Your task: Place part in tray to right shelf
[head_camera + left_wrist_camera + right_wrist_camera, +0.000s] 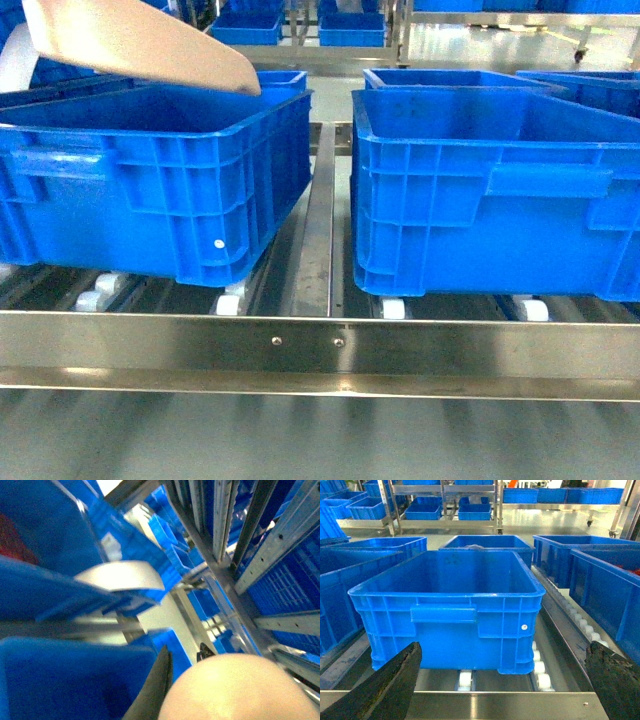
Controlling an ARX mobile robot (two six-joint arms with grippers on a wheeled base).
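The part is tipped over the left crate (160,180); left gripper nearly closed on it, right gripper (500,680) spread wide.

cream part (140,45), bright blue crates (160,190), steel-grey shelf (320,345).

two crates (160,180) (500,190) side by side on shelf (320,345) rollers, behind front rail; part (140,45) above left crate.
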